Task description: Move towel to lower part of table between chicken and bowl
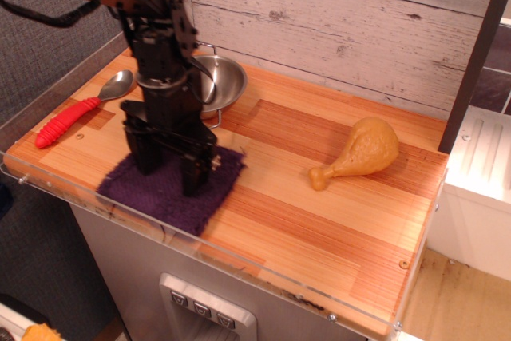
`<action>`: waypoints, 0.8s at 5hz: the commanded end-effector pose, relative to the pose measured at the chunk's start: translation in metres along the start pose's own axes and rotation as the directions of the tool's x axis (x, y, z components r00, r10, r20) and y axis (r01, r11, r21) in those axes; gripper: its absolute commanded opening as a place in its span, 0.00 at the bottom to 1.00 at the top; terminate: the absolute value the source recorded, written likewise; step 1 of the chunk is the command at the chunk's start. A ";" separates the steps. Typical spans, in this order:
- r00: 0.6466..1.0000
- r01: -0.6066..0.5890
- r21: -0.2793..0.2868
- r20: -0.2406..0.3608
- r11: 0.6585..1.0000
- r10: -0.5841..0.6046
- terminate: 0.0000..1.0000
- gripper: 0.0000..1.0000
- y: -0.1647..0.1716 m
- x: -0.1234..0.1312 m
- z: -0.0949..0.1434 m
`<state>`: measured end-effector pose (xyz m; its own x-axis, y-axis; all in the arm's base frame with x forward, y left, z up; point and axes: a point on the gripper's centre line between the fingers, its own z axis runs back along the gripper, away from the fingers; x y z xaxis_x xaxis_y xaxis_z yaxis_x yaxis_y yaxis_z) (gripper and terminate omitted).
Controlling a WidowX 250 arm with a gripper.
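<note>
The dark purple towel [164, 195] lies flat near the front edge of the wooden table [319, 221], left of centre. My black gripper [169, 167] stands upright on it. Its two fingers [194, 175] are spread apart, tips down on the cloth with no fold pinched between them. The steel bowl [222, 79] sits behind the gripper at the back left, partly hidden by the arm. The tan chicken drumstick [361, 151] lies at the right, bone knob pointing left. The towel sits below the bowl, well left of the chicken.
A red-handled metal spoon [68, 120] lies at the far left of the table. A clear acrylic rim [239, 255] runs along the front edge. A whitewashed plank wall stands behind, and a dark post [475, 53] rises at the right.
</note>
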<state>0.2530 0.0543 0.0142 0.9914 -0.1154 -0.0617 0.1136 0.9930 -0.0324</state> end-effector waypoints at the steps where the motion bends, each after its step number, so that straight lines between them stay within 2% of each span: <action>1: 0.996 0.085 -0.063 0.032 0.994 -0.083 0.00 1.00 -0.058 0.010 0.004; 2: 0.995 0.096 -0.082 0.007 0.992 -0.096 0.00 1.00 -0.087 0.018 -0.009; 3: 0.996 0.080 -0.068 0.030 0.994 -0.078 0.00 1.00 -0.092 0.015 -0.003; 4: 0.993 0.051 -0.021 0.111 0.998 -0.048 0.00 1.00 -0.077 0.005 0.030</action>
<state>0.2494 -0.0250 0.0392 0.9871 -0.1587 0.0187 0.1596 0.9847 -0.0692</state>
